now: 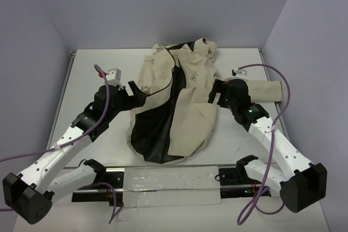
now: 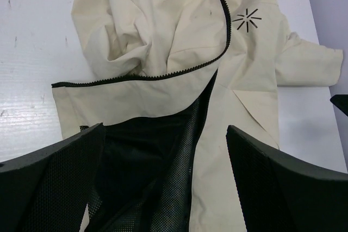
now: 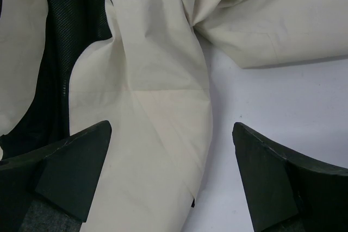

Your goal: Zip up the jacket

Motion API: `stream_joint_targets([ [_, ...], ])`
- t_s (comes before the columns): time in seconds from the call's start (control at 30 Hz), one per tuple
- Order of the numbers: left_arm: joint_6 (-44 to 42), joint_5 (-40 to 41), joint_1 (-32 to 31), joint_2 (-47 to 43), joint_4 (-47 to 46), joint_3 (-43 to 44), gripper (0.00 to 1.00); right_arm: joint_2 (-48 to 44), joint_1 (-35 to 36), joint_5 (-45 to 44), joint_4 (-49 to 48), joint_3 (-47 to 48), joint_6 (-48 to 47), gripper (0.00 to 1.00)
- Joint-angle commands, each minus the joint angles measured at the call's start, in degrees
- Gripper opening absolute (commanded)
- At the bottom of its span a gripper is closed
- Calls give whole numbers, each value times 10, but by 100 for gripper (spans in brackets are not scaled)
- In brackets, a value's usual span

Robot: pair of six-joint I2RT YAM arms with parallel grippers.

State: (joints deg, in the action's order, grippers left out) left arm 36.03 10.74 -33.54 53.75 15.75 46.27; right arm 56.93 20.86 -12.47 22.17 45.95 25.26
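Your jacket lies on the bench, its lower front spread open. Your left pincer and right pincer flank its 2 sides, both with fingers apart, gripping nothing.

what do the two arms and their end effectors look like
The left arm and right arm have white links with black joints and bulky black base housings. A purple cable loops along each. A small green light shows on the right arm. The left end effector and right end effector have broad, dark, wedge-shaped fingers.
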Motion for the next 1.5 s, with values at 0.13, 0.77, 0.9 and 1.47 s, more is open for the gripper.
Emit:
stream_joint_targets([
  [0.13,-41,-9,-5,106,47,111,99,-25,5,4,-12,6,0,100],
  [0.77,-229,-19,-70,360,86,311,94,-16,6,62,-42,-17,30,100],
  [0.9,-238,-15,-71,413,88,343,89,0,8,81,-54,-9,39,100],
  [1.47,-17,-157,134,76,-21,67,95,239,157,87,-101,188,81,99],
])
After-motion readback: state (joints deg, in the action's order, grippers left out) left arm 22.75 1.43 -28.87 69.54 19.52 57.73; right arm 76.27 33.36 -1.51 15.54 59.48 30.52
